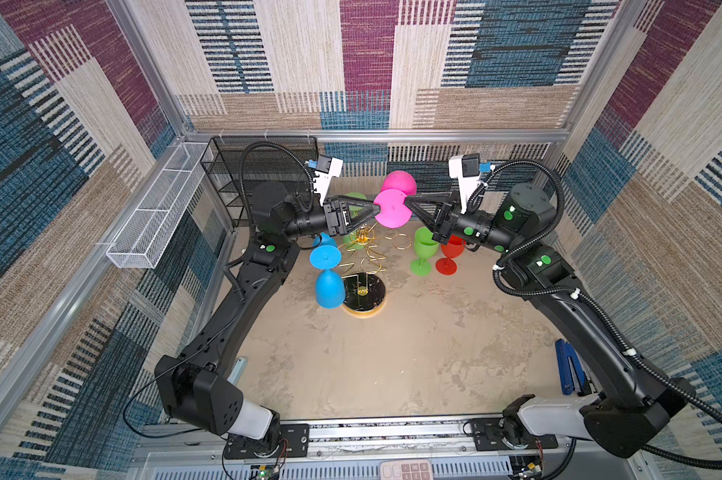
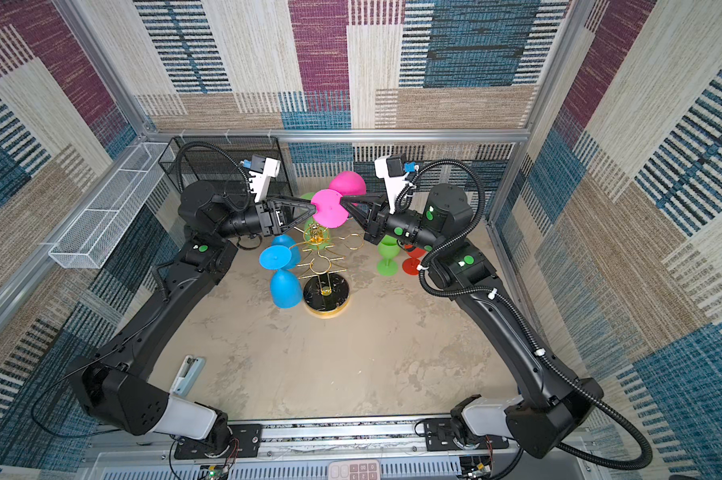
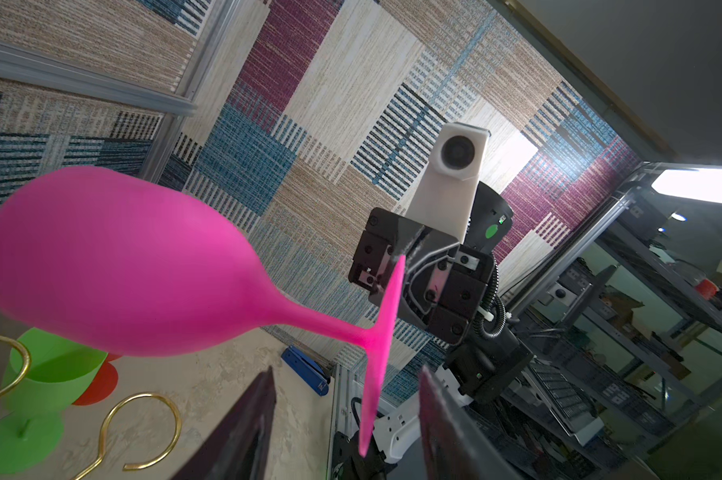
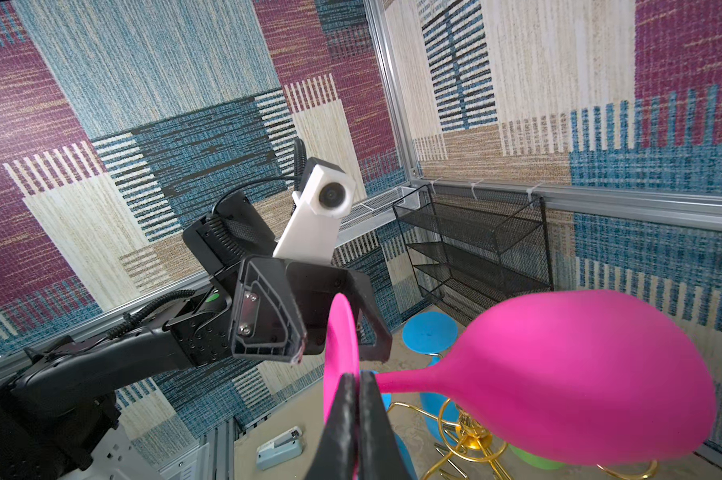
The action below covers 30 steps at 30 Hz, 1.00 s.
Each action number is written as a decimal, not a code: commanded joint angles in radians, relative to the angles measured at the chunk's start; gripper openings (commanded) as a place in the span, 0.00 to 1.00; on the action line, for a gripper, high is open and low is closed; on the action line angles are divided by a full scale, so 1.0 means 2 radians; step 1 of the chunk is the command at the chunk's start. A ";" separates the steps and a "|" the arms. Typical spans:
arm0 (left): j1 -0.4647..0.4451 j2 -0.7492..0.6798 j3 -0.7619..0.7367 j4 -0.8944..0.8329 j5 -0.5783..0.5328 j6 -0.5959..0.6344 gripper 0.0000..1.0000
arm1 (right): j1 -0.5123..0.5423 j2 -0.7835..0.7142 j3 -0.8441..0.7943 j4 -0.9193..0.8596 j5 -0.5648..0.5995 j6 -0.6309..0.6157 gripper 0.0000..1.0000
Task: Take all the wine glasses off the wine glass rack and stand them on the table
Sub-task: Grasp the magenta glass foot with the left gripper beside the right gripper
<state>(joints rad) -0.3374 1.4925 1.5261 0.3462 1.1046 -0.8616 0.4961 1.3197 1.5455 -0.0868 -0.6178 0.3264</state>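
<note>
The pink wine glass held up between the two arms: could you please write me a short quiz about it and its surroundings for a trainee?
1. True or false: the right gripper has its fingers shut on the foot of the pink wine glass.
2. The left gripper has its fingers: A) shut on the stem; B) open, one on each side of the foot's rim; C) wrapped around the bowl.
3. Which two glasses stand upright on the table, to the right of the wine glass rack in both top views?
Key: 1. True. 2. B. 3. The green glass and the red glass.
</note>
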 commanded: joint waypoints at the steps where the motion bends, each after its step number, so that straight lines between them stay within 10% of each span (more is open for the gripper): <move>1: -0.006 0.007 0.009 0.036 0.016 -0.021 0.51 | 0.002 0.003 -0.001 0.032 -0.014 0.014 0.00; 19: -0.012 0.015 0.008 0.120 0.030 -0.093 0.00 | 0.009 0.011 0.001 0.031 -0.015 0.019 0.03; 25: -0.011 0.013 0.024 0.072 0.007 -0.098 0.00 | 0.009 -0.019 -0.013 0.018 0.046 -0.014 0.64; 30: -0.010 0.006 0.045 -0.018 -0.014 -0.062 0.00 | 0.009 -0.081 -0.072 0.039 0.130 -0.094 0.91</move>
<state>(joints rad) -0.3611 1.5158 1.5929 0.4038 1.1091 -1.0340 0.5144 1.2045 1.4490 -0.0563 -0.4759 0.2558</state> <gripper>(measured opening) 0.064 0.887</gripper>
